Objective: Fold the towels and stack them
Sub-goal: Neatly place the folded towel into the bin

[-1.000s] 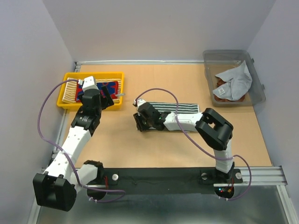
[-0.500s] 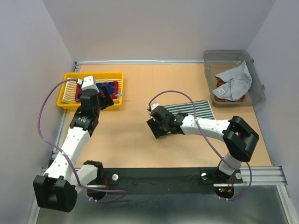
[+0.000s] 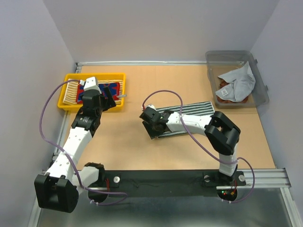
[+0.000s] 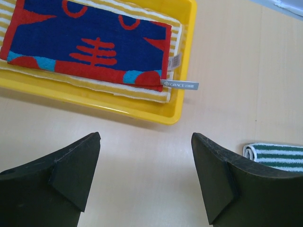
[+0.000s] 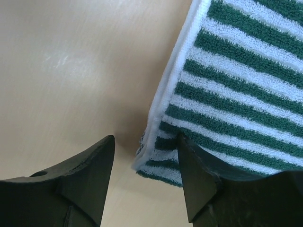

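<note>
The striped towel (image 3: 199, 108) lies folded into a long narrow strip mid-tabletop (image 3: 123, 142). It now runs at a slant, its left end nearer the arms. A second ago it lay level across the tabletop, so that end has been dragged toward the robot.

The right end effector (image 3: 152, 124) sits at that left end. Its jaws have widened over the last second and are now spread. In the right wrist view the towel's corner (image 5: 156, 156) rests between the fingers, against the right one, and nothing is clamped. Whether that finger presses on the cloth or only overlaps it is hard to tell from so close.

My reading is that the towel has just been let go after a pull to straighten it. A shorter fold probably remains before it can be stacked.

The yellow tray (image 3: 92, 75) at far left already holds the red-blue towel (image 4: 85, 42) on top of the yellow-cream striped towel (image 3: 71, 92). The left end effector (image 3: 111, 101) hangs just beside the tray, spread wide and holding nothing, unchanged.

At far right, the clear bin (image 3: 232, 53) holds the crumpled grey towel (image 3: 239, 80) on the rust-brown towel (image 3: 227, 94), both unfolded.
</note>
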Robot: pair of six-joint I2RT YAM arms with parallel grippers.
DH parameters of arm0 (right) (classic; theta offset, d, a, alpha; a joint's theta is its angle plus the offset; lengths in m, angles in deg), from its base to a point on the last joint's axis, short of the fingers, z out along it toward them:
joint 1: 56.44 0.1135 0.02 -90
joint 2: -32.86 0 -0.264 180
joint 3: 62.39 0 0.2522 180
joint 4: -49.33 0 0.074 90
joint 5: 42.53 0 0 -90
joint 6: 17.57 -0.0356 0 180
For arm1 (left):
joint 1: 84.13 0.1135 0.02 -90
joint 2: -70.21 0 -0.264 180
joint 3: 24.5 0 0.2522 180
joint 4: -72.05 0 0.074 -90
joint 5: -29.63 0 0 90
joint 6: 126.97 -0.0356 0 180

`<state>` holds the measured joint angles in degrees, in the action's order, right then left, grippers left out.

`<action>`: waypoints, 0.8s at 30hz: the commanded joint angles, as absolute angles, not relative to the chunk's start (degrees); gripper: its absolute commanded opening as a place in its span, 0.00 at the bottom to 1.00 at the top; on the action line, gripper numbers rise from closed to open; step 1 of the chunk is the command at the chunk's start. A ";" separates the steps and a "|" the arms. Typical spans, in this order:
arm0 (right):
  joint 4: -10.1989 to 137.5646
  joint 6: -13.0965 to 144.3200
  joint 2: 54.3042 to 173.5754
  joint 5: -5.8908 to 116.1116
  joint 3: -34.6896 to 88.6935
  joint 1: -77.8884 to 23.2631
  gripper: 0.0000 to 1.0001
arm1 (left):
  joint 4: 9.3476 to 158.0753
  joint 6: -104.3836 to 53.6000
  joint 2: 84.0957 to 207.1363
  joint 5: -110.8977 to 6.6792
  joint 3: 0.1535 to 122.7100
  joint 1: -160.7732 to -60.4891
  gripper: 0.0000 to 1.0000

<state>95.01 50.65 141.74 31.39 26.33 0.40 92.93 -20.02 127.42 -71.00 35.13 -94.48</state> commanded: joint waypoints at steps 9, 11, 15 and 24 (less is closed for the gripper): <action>100.79 47.91 147.38 24.28 29.15 1.48 0.51 | 90.65 -21.15 128.30 -66.35 34.97 -93.98 0.90; 101.75 47.56 148.87 23.83 29.15 1.48 0.45 | 90.74 -20.80 128.74 -64.25 34.97 -94.06 0.90; 103.34 47.64 148.35 23.30 29.33 1.48 0.15 | 92.14 -16.50 128.66 -61.17 34.53 -93.98 0.90; 89.22 50.63 135.18 31.55 25.90 1.39 0.01 | 82.75 -1.66 128.74 -47.19 23.20 -99.33 0.90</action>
